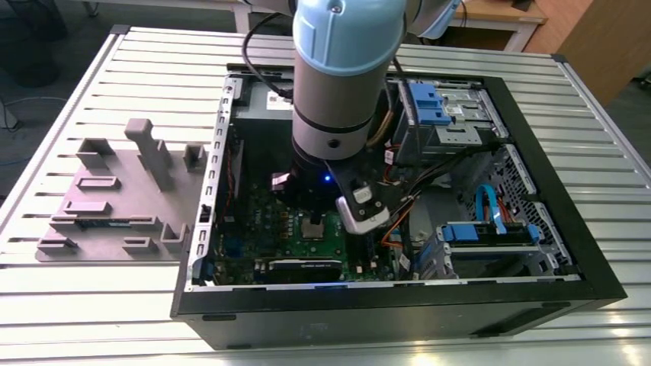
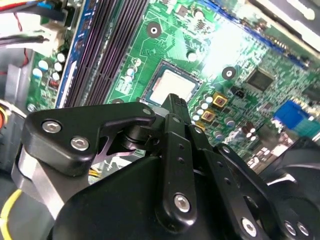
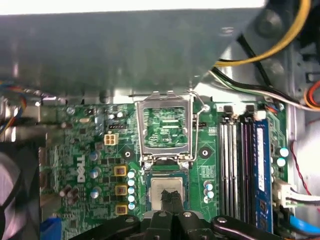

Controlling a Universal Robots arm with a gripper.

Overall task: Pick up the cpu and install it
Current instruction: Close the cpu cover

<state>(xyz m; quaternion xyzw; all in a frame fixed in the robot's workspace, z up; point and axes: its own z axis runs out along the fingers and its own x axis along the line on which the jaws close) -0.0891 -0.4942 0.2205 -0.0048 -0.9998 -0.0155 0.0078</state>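
1. At the exterior view's left, a grey fixture [image 1: 112, 206] with upright holders sits on the slatted desk [image 1: 61, 91], just beside the case. We take it for the rack that presents parts for picking.
2. Next comes the open computer case [image 1: 407, 305], lying on its side so that the green board [image 3: 80, 165] faces up and the arm [image 1: 341, 76] can reach straight down into it.
3. The arm stands over the middle of the board, its lower end deep inside the case.
4. In the first wrist view, the silver metal frame [image 3: 165, 99] is hinged up off the socket, which leaves the socket free from above.
5. The cpu [image 3: 167, 187] lies flat in that socket, pale top upward. By our reading it is already seated.
6. The gripper [image 3: 170, 196] hovers right at the chip. Its fingers [image 3: 165, 200] are pressed together with nothing between them, tips at or just above the cpu's top. We cannot tell whether they touch it.
7. To the right of the socket in that view run the long memory slots [image 3: 232, 165], apart from the fingers.
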